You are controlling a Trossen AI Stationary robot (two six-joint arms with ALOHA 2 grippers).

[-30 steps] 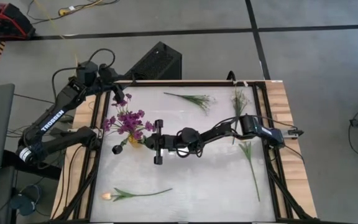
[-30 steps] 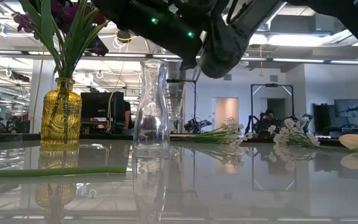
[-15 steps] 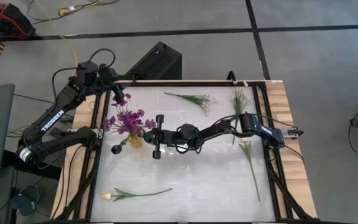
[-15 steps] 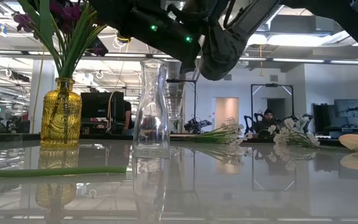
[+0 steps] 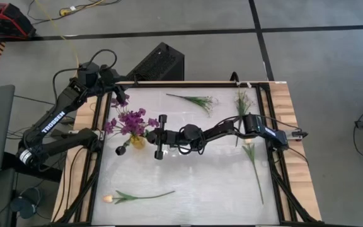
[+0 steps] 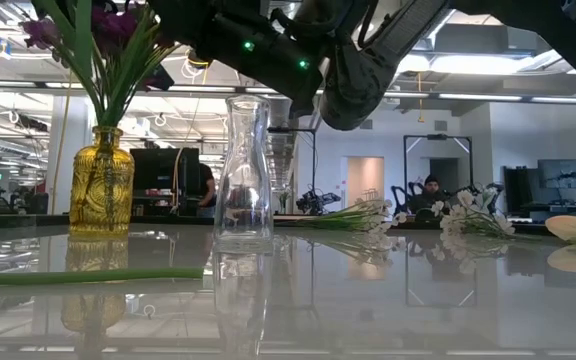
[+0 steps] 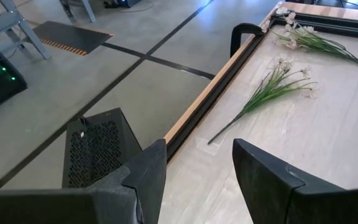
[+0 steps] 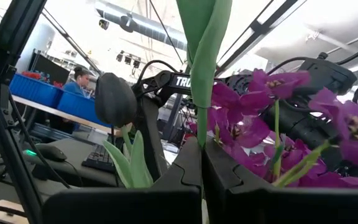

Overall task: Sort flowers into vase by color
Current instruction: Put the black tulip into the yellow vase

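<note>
The right claw (image 5: pixel 151 134) reaches across the table (image 5: pixel 188 183) toward nine o'clock, just beside the yellow vase (image 5: pixel 137 142) of purple flowers (image 5: pixel 128 122). In the right wrist view its fingers (image 8: pixel 188 165) are pressed together on a green stem (image 8: pixel 199 68) that rises between them, with purple blossoms close ahead; which flower the stem belongs to cannot be told.

The left claw (image 7: pixel 194 168) waits at the table's ten o'clock corner, its two dark fingers standing apart with nothing between them.

In the low view the yellow vase stands beside a clear glass vase (image 6: pixel 243 172).

On the table lie a white blossom sprig (image 5: pixel 197 100) near twelve o'clock, another white sprig (image 5: pixel 242 101) at about one o'clock, a long green stem (image 5: pixel 255 162) at about four o'clock, and a pale orange tulip bud (image 5: pixel 108 198) on its green stem at about seven o'clock. A dark bud (image 5: pixel 120 150) hangs just beside the yellow vase at its eight o'clock.
</note>
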